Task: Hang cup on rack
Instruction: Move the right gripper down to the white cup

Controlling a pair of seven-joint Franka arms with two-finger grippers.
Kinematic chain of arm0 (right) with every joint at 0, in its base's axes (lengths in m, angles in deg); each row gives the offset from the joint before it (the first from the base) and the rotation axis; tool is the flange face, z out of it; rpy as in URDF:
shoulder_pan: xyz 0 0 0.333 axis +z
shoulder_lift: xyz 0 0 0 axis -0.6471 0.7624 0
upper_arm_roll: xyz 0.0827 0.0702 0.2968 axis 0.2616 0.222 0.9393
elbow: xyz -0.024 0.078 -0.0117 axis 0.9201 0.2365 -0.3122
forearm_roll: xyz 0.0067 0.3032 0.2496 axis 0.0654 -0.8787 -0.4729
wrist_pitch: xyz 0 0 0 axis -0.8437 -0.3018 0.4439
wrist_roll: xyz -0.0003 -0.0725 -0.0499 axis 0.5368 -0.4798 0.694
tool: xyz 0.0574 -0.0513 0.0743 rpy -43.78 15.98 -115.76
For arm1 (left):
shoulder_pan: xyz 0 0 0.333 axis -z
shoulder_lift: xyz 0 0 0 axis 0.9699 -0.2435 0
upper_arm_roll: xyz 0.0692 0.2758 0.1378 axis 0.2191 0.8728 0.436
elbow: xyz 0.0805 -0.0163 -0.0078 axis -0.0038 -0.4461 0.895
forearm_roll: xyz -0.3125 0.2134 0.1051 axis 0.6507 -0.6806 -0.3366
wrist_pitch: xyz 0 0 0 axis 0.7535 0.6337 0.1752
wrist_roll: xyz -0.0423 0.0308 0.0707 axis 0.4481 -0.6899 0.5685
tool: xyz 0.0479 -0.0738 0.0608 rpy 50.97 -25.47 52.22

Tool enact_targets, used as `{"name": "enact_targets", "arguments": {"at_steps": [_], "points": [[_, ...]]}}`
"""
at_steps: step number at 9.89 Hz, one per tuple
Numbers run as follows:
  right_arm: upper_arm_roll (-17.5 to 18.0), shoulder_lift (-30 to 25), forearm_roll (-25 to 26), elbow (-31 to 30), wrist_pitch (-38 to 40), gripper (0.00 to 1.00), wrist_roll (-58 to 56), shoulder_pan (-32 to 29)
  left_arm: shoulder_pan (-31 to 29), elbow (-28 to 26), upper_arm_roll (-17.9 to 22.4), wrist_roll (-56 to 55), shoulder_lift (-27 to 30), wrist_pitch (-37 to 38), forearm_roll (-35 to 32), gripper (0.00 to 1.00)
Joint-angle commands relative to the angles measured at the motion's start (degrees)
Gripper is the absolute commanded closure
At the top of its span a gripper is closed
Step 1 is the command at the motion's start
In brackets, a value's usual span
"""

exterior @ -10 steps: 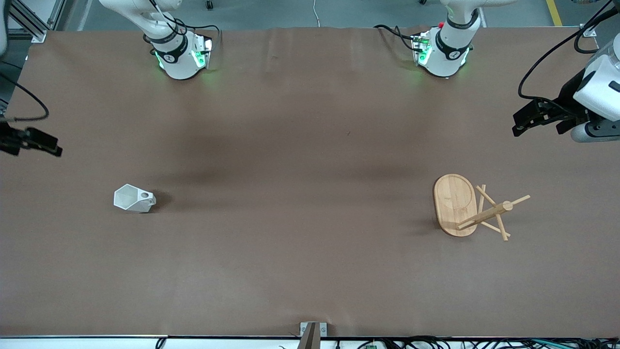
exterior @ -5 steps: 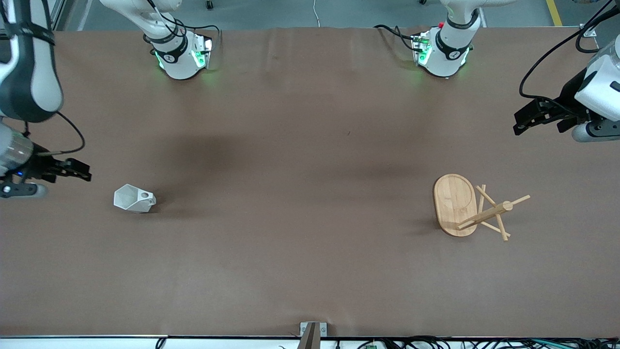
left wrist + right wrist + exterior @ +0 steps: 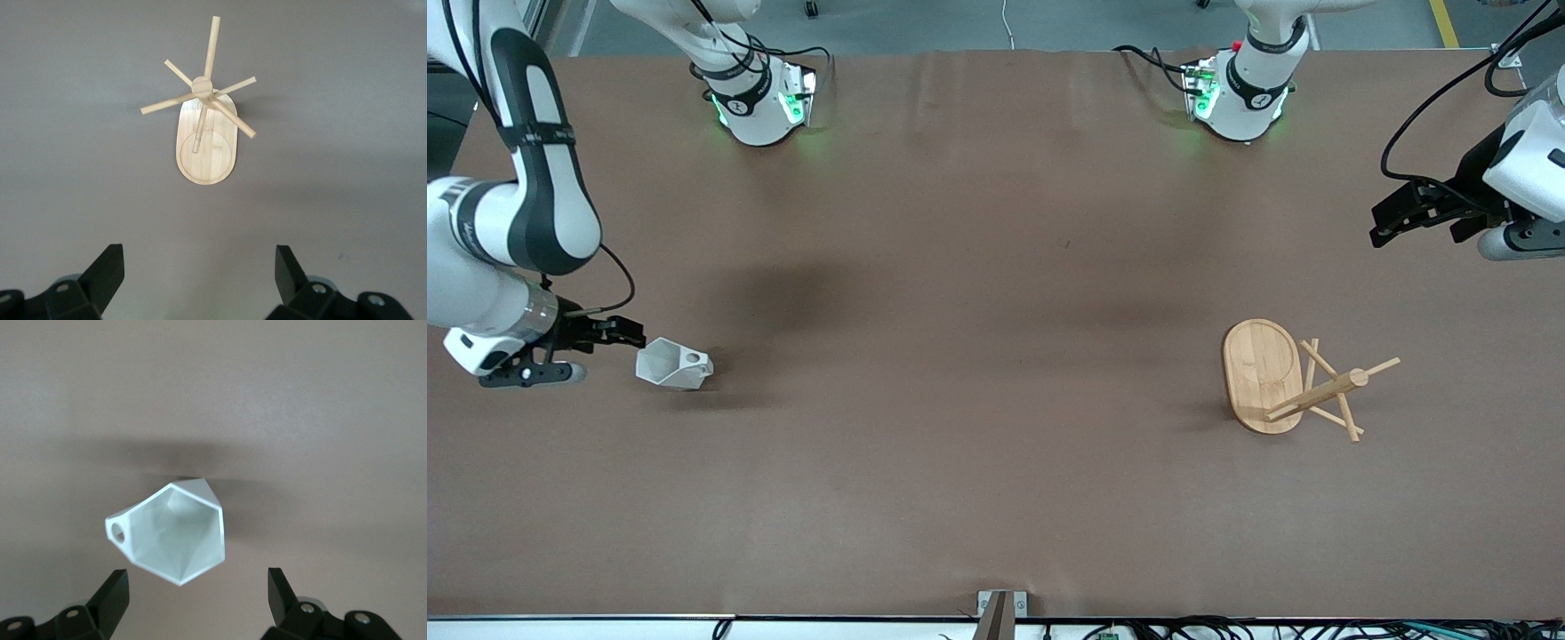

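Right gripper (image 3: pixel 627 333), jaws spread wide and empty, hangs just beside the white faceted cup (image 3: pixel 673 364), at about its ten o'clock, which fits lining up a grasp. That cup sits on the brown table (image 3: pixel 978 267) at the right arm's end. Only the right wrist view looks down its hexagonal mouth (image 3: pixel 175 532). Left gripper (image 3: pixel 1412 213) waits, spread wide, with the bamboo mug tree (image 3: pixel 1294 380) upright at its seven o'clock; the left wrist view alone separates every peg (image 3: pixel 212 45).

- You see the cup (image 3: pixel 673 364) (image 3: pixel 175 532), white and faceted, standing upright toward the right arm's end of the table.
- You find the rack (image 3: pixel 1294 382) (image 3: pixel 206 127), light bamboo, standing upright on its oval base toward the left arm's end.
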Motion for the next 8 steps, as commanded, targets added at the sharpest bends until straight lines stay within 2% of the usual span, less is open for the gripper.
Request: {"name": "enact_targets", "arguments": {"at_steps": [1, 4, 6, 7, 8], "points": [[0.64, 2.03, -2.01, -0.40, -2.09, 0.10, -3.13, -1.89, -0.25, -0.55, 0.09, 0.82, -0.62, 0.94, 0.51, 0.00], [0.64, 5.11, -2.97, -0.75, -5.78, 0.15, -4.71, -2.33, -0.34, -0.55, 0.27, 0.74, -1.05, 0.85, 0.60, 0.00], [0.64, 6.51, -3.95, -0.84, -6.83, 0.27, -4.71, -2.15, 0.28, -0.55, 0.27, 0.82, -1.32, 0.59, 0.69, 0.00], [0.73, 6.70, -3.95, -1.19, -7.36, 0.44, -4.71, -2.06, 0.45, -0.55, 0.27, 0.74, -1.32, 0.50, 0.69, 0.00], [0.73, 6.70, -3.95, -1.62, -7.37, 0.78, -5.23, -1.89, 0.54, -0.55, 0.09, 0.74, -1.32, 0.50, 0.69, 0.00]]}}
